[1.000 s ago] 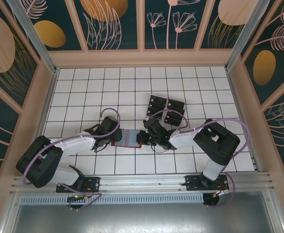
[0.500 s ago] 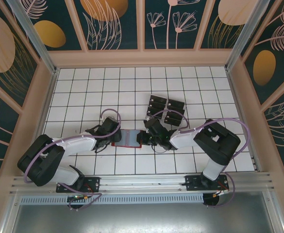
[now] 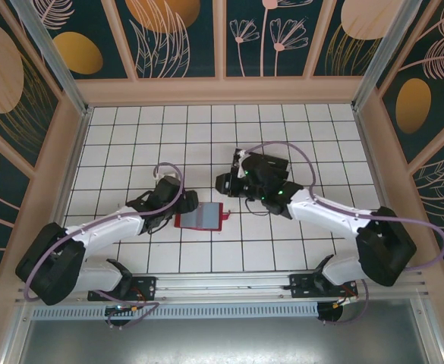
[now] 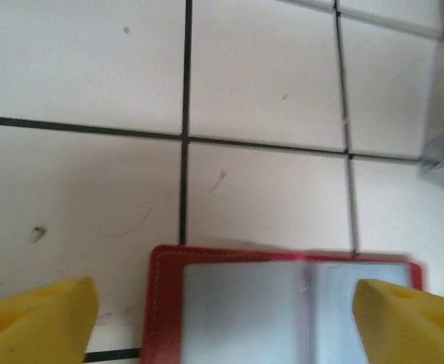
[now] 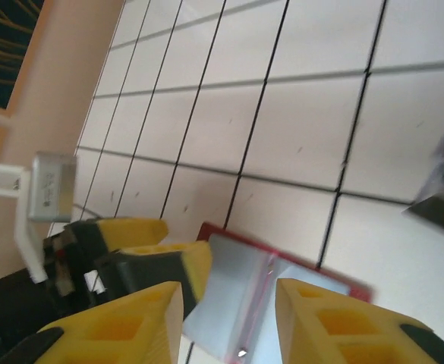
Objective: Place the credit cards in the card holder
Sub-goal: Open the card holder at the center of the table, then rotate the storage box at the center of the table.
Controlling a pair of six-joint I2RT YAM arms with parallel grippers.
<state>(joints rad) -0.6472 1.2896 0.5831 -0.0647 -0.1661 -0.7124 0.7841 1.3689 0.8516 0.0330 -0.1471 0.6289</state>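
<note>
The small flat red folding wallet [image 3: 201, 220] lies open on the white tiled counter [image 3: 130, 129]. The left tool [image 4: 222, 307], spread wide and empty, hovers at its left end. The right tool [image 5: 228, 307], partly parted and empty, sits beyond its far right corner.

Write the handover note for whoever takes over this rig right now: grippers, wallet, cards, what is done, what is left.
Left gripper: open, jaws wide, at the left end of the card holder, not closed on it.
Right gripper: open, holding nothing, between the card holder and the clear tray.
The card holder lies opened flat on the table, grey lining up; no black card shows in it.
Credit cards: dark and blurred, at the clear tray; count unclear.
Done: holder opened. Left: pick up each card and slide it into the holder.
</note>
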